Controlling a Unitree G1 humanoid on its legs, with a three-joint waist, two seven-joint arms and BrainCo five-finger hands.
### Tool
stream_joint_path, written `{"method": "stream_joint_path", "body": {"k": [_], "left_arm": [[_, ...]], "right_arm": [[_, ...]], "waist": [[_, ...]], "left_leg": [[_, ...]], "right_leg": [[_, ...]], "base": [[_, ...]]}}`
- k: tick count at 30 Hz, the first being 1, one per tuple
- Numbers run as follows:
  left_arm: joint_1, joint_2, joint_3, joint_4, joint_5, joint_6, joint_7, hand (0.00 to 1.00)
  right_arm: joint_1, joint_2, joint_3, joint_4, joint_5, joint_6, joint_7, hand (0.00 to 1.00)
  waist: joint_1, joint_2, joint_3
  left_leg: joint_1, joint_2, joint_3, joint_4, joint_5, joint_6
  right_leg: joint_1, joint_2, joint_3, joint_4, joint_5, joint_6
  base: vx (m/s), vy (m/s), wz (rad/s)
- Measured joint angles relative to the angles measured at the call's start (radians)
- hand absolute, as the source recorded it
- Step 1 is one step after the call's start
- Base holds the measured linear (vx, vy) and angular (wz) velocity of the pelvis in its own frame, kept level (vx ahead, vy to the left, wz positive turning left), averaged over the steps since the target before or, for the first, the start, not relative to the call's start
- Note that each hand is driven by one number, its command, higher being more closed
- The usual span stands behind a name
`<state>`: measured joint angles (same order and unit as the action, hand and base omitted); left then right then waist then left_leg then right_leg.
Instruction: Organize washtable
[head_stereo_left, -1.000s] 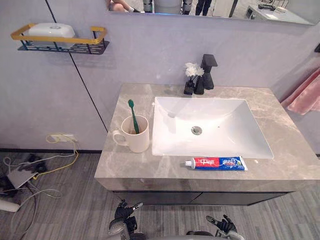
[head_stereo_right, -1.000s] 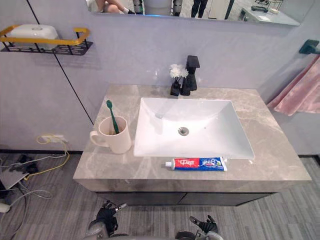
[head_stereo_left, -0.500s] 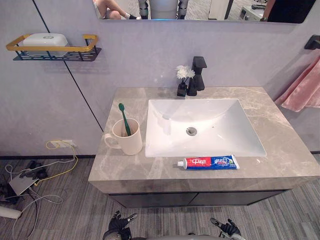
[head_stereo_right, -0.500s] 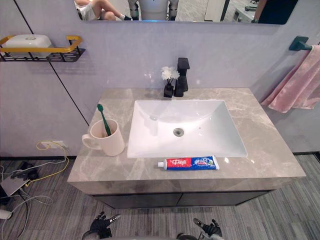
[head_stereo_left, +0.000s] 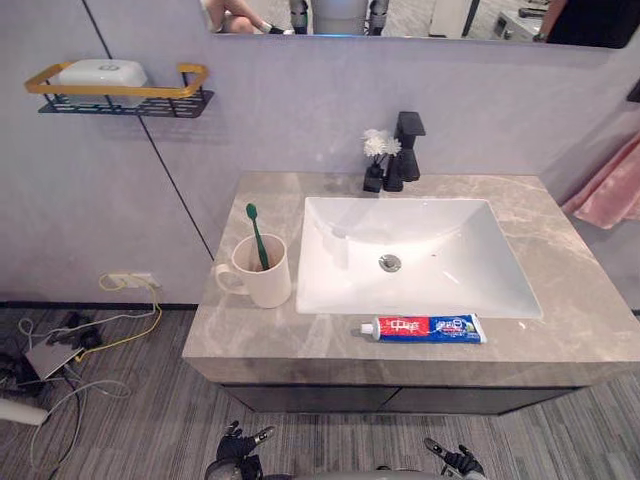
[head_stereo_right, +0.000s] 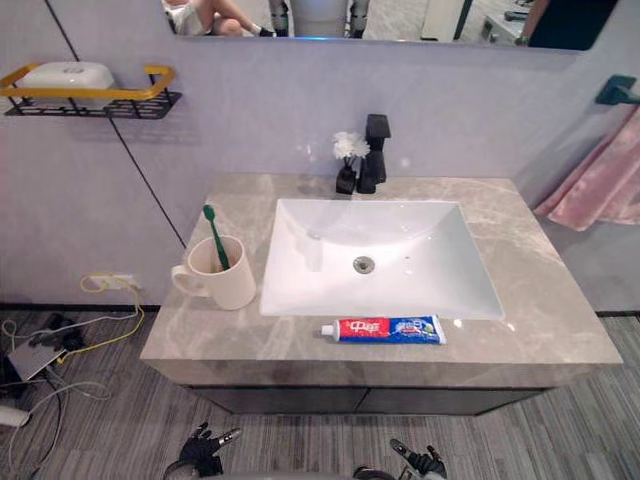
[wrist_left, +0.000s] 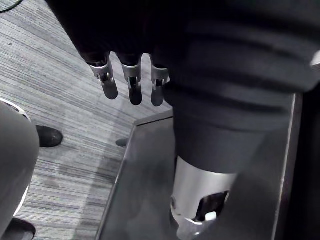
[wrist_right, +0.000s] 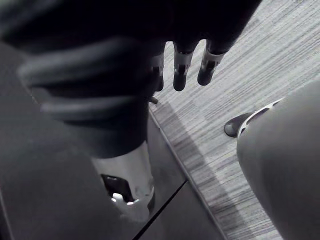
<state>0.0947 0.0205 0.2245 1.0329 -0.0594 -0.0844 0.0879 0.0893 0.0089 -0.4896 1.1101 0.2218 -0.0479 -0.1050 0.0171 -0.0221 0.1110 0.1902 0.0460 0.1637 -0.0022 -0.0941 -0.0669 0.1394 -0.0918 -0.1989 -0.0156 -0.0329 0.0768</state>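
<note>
Left robot hand (fingers straight) over striped grey floor.

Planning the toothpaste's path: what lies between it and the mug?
Bare countertop and the sink's front-left corner lie between toothpaste and mug, in both eye views.

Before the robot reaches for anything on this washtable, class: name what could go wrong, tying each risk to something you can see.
1. The toothpaste tube lies near the front edge of the counter; a clumsy nudge might push it off.
2. The toothbrush leans out of the mug; catching it may tip the mug.
3. The left robot hand and right robot hand hang below that edge and could clip it rising.
</note>
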Motion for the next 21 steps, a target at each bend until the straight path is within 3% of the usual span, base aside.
{"method": "stream_joint_path", "body": {"k": [7,12,15,17,21], "left_arm": [[0.004,0.024,0.02,0.02,-0.054,0.002,0.003,0.0],[0.04,0.034,0.163,0.025,-0.067,0.015,0.01,0.0],[0.054,0.062,0.309,0.013,-0.106,0.015,0.031,0.0],[0.064,0.088,0.423,-0.053,-0.18,0.012,0.062,0.0],[0.087,0.106,0.487,-0.333,-0.275,-0.003,0.111,0.0]], "right_arm": [[0.01,-0.017,-0.056,0.015,0.045,0.015,-0.001,0.0],[0.005,-0.05,-0.132,0.015,0.045,0.015,-0.001,0.0],[0.014,-0.064,-0.188,0.015,0.053,0.016,-0.002,0.0],[0.011,-0.073,-0.221,0.013,0.058,0.015,-0.002,0.0],[0.011,-0.077,-0.225,-0.002,0.065,0.015,-0.003,0.0]], "waist": [[-0.001,0.006,0.004],[-0.001,0.019,0.008],[0.0,0.023,0.009],[0.004,0.026,0.01],[0.033,0.043,0.005]], "left_leg": [[-0.003,-0.005,-0.024,0.003,0.002,0.007],[-0.005,-0.005,-0.032,0.002,0.003,0.009],[-0.008,-0.007,-0.06,0.002,0.003,0.009],[-0.012,-0.007,-0.08,0.001,0.003,0.01],[-0.023,-0.01,-0.101,0.0,0.005,0.012]], "right_leg": [[0.033,0.0,-0.022,-0.054,0.03,0.0],[0.038,0.0,-0.034,-0.063,0.033,-0.001],[0.055,0.001,-0.062,-0.079,0.033,0.0],[0.064,0.002,-0.082,-0.083,0.032,0.0],[0.065,0.0,-0.106,-0.083,0.028,0.0]], "base": [[-0.04,-0.005,0.07],[-0.04,-0.009,0.04],[-0.01,-0.023,0.28],[0.01,-0.021,0.25],[0.0,-0.005,0.16]]}}
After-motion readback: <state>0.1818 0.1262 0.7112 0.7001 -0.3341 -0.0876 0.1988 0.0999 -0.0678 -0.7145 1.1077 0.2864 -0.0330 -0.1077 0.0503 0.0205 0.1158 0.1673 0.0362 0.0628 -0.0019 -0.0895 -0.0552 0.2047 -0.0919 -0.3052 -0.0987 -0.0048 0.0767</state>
